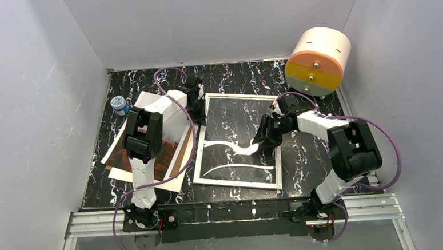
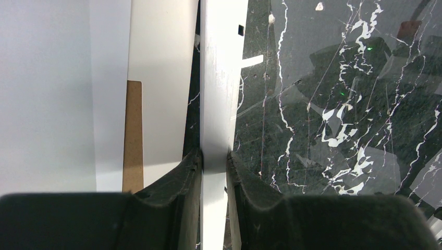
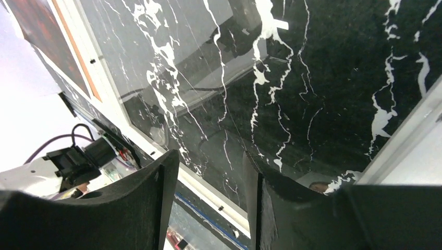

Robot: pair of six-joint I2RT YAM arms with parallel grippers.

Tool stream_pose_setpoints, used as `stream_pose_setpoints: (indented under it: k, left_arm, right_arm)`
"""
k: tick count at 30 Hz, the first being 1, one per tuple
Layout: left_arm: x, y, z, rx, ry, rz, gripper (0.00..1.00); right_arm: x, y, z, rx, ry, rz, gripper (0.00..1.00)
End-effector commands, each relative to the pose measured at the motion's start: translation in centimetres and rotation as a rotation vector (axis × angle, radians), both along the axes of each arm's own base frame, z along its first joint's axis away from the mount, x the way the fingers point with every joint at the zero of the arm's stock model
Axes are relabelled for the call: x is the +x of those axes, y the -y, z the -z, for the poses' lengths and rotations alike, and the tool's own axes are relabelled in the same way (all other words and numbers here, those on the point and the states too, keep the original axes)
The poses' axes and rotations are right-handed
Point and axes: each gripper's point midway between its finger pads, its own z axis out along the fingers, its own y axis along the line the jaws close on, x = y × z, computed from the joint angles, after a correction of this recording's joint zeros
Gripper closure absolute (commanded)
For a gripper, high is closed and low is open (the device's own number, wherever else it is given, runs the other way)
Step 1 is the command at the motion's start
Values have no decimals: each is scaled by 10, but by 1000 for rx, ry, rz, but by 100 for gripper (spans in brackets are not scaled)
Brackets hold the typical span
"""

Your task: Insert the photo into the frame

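The photo (image 1: 166,159) is laid flat and face up near the left edge of the table (image 1: 245,78), on white sheets, and is partly hidden by the left arm. The edge of a brown backing board (image 1: 182,153) is seen just beside its right side, between it and the frame (image 1: 230,121). The frame is laid flat at the middle of the table, and the black marble is seen through its clear pane. Its left rim, near the far left corner, is clamped by the left gripper (image 2: 213,156), which is narrowed onto the white strip. The right gripper (image 3: 211,166) is held over the right part of the pane with its fingers parted and nothing between them; whether the pane is touched cannot be told. A white-and-orange drum (image 1: 317,60) is seen at the far right corner and a small blue-capped bottle (image 1: 118,104) near the far left corner
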Motion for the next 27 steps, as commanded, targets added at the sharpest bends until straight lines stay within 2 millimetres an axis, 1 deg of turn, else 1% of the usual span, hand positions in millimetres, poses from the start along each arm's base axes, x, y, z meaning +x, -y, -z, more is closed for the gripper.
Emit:
stream_pose_setpoints:
  k: [1,3,6,9,12,13,16,18,19,21,22,24,27]
  left_arm:
    - [-34,-30,37,135,-150,10,91]
    - [-34,-30,37,135,-149,9,91]
    - [-34,-29,38,132,-151,8,91]
    - [-34,-29,38,132,-152,7,91]
    - [-34,-29,37,129,-150,6,91]
    - [-34,-29,38,129,-151,6,91]
    - [-34,-29,37,129,-150,6,90]
    - [-34,-29,37,130,-150,7,90]
    - [-34,-29,37,129,-149,6,90]
    - [-34,-28,37,128,-150,6,91]
    - [-34,-28,38,128,-152,5,90]
    - [-34,-29,38,128,-152,5,91]
    - [-35,-29,39,129,-153,5,90]
  right_arm:
    - [-17,5,6,-28,-69,-46,44]
    - [-27,9,12,-54,-125,-59,45]
    - [-38,15,15,-82,-168,-73,45]
    - [-42,19,18,-105,-176,-74,46]
    - [-40,22,20,-134,-155,-72,49]
    - [-39,20,18,-130,-137,-82,51]
    - [-42,-5,2,-32,-67,-165,54]
    - [-51,-25,-8,41,-38,-242,58]
    - [-58,-33,-10,62,-37,-275,60]
    - [-71,-43,-7,72,-53,-330,64]
    - [-77,-45,-3,68,-68,-346,67]
    - [-88,-46,6,56,-99,-364,73]
    - [-98,-42,14,41,-121,-377,74]
